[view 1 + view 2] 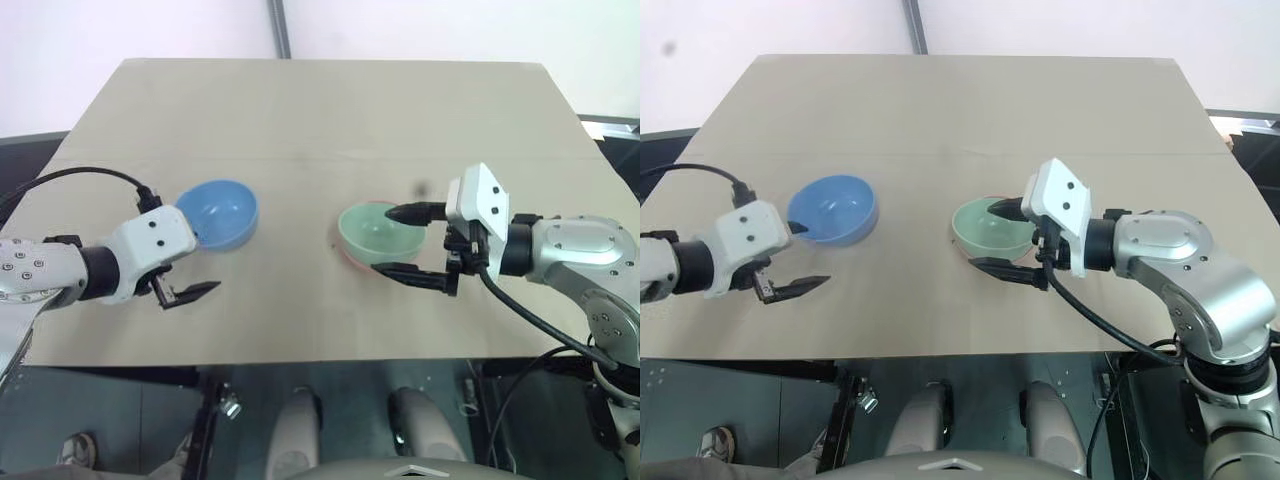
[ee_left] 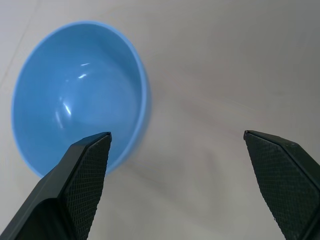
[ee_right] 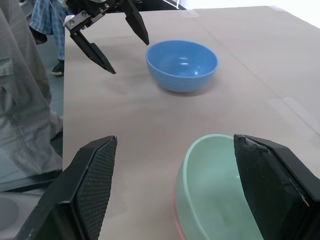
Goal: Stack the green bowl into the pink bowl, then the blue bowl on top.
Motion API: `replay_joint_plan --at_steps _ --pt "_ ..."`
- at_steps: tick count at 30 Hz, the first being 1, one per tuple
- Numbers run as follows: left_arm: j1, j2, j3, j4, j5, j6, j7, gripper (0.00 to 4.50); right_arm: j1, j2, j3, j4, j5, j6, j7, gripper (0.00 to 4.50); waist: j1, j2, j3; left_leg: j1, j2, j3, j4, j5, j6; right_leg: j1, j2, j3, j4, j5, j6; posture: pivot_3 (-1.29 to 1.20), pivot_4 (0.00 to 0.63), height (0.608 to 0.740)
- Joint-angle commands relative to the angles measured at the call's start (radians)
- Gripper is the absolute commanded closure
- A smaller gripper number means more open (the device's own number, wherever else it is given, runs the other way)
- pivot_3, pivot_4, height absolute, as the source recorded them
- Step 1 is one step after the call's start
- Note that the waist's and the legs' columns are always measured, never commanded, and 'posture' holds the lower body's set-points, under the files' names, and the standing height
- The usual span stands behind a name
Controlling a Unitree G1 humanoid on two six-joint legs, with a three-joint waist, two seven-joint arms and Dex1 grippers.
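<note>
— three bowls are seen on the tan table (image 1: 330, 110). where is each placed?
— the green bowl (image 1: 378, 233) is nested in the pink bowl (image 1: 352, 260), whose rim peeks out below. the blue bowl (image 1: 218, 212) is set apart on the left.
— and the claws?
— the right gripper (image 1: 408, 243) is spread wide beside the green bowl, gripping nothing. the left gripper (image 3: 111, 39) is spread too, near the blue bowl.

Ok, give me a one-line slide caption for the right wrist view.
Open right hand beside the green bowl nested in the pink bowl; blue bowl and open left hand beyond.
</note>
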Motion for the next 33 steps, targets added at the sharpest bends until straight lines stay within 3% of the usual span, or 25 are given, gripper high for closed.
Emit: replay_joint_plan --at_steps 1,4,8,11,17,19,25,29,33 --pt "-0.081 0.036 -0.083 0.047 0.083 -0.045 0.011 0.0 0.006 0.0 0.007 -0.033 0.014 -0.036 -0.032 0.46 0.001 0.0 0.0 0.0 0.0 0.0 0.0 0.0 0.0 0.0 0.0 0.0 0.0 0.0 0.0 0.0 0.15 0.74" --pt "-0.245 0.014 -0.307 0.123 0.224 -0.043 0.025 0.0 0.036 -0.008 0.003 -0.052 0.033 -0.052 -0.04 0.46 0.007 0.0 0.0 0.0 0.0 0.0 0.0 0.0 0.0 0.0 0.0 0.0 0.0 0.0 0.0 0.0 0.15 0.74" --pt "-0.384 -0.046 -0.453 0.204 0.326 -0.037 0.012 0.0 0.073 -0.045 -0.004 -0.076 0.049 -0.076 -0.028 0.46 0.009 0.0 0.0 -0.001 0.0 0.0 0.001 0.0 0.0 0.0 0.0 0.0 0.0 0.0 0.0 0.0 0.15 0.74" --pt "-0.447 -0.075 -0.509 0.259 0.377 -0.06 -0.009 0.86 0.091 -0.072 -0.001 -0.085 0.053 -0.101 -0.025 0.42 0.004 -0.001 0.001 -0.001 0.0 0.0 0.001 0.0 0.0 0.0 0.0 0.0 0.0 0.0 0.0 0.0 0.15 0.74" --pt "-0.493 -0.115 -0.528 0.305 0.411 -0.105 -0.051 3.74 0.094 -0.095 -0.001 -0.075 0.043 -0.135 -0.046 0.42 0.003 -0.001 0.001 -0.001 0.0 -0.001 0.001 0.0 0.0 0.0 0.0 0.0 0.001 0.0 0.0 0.0 0.15 0.74" --pt "-0.489 -0.12 -0.505 0.294 0.393 -0.123 -0.068 4.33 0.097 -0.102 -0.003 -0.071 0.043 -0.142 -0.052 0.42 0.004 -0.002 0.001 -0.001 0.0 -0.001 0.001 0.0 0.0 0.0 0.0 0.0 0.001 0.0 0.0 0.0 0.15 0.74" --pt "-0.491 -0.12 -0.398 0.227 0.266 -0.271 -0.176 4.33 0.112 -0.119 -0.014 -0.068 0.045 -0.152 -0.075 0.42 0.007 -0.002 0.001 -0.001 0.0 -0.001 0.002 0.0 0.0 0.0 0.0 -0.001 0.001 0.0 0.0 0.0 0.15 0.74" --pt "-0.667 -0.186 -0.427 0.209 0.165 -0.275 -0.289 4.33 0.118 -0.122 -0.041 -0.069 0.059 -0.141 -0.099 0.42 0.019 -0.002 0.001 -0.002 0.0 -0.001 0.003 0.0 0.0 0.001 0.0 -0.001 0.002 0.0 0.0 0.0 0.15 0.74" --pt "-0.886 -0.326 -0.524 0.312 0.15 -0.297 -0.379 4.33 0.15 -0.136 -0.1 -0.101 0.094 -0.115 -0.133 0.42 0.032 -0.002 0.001 -0.001 0.0 -0.002 0.005 0.0 0.0 0.003 0.0 -0.001 0.003 0.0 0.0 0.0 0.15 0.74"
